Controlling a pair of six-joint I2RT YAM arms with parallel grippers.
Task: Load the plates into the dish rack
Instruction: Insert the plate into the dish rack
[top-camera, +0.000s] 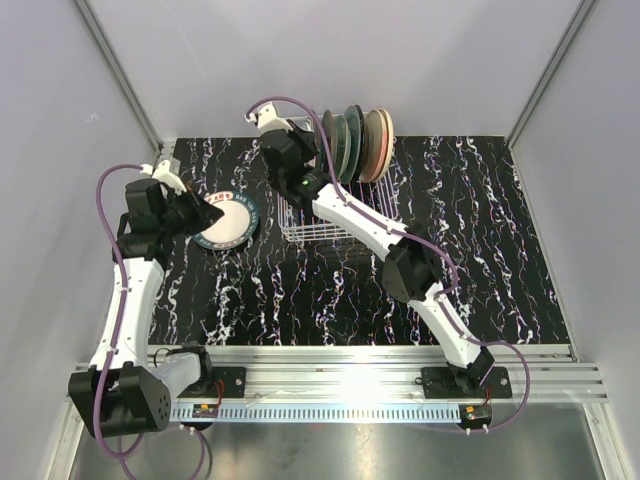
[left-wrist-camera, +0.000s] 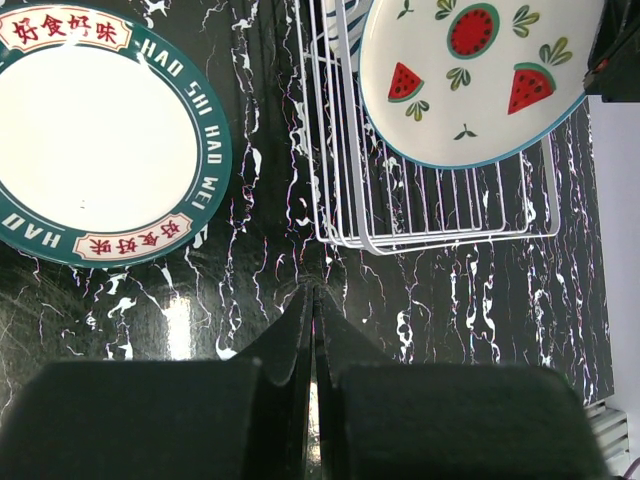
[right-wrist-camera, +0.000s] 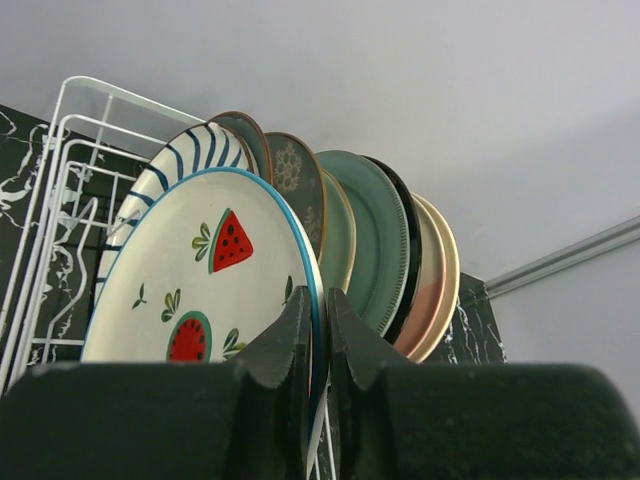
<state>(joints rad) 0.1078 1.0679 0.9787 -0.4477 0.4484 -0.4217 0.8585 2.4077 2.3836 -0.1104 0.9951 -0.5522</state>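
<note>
A white plate with a dark green lettered rim (left-wrist-camera: 95, 140) lies flat on the black marbled table, also seen in the top view as the lettered plate (top-camera: 228, 222). My left gripper (left-wrist-camera: 312, 292) is shut and empty, hovering just off that plate's edge. My right gripper (right-wrist-camera: 320, 310) is shut on the blue rim of a watermelon-patterned plate (right-wrist-camera: 200, 280), which stands tilted in the white wire dish rack (left-wrist-camera: 440, 215). Behind it several plates (right-wrist-camera: 385, 240) stand upright in a row: striped, grey-brown, green, black-rimmed, peach.
The dish rack (top-camera: 325, 215) stands at the back middle of the table, with the standing plates (top-camera: 360, 140) at its far end near the back wall. Grey walls close in the left, right and back. The right arm stretches over the rack's near part.
</note>
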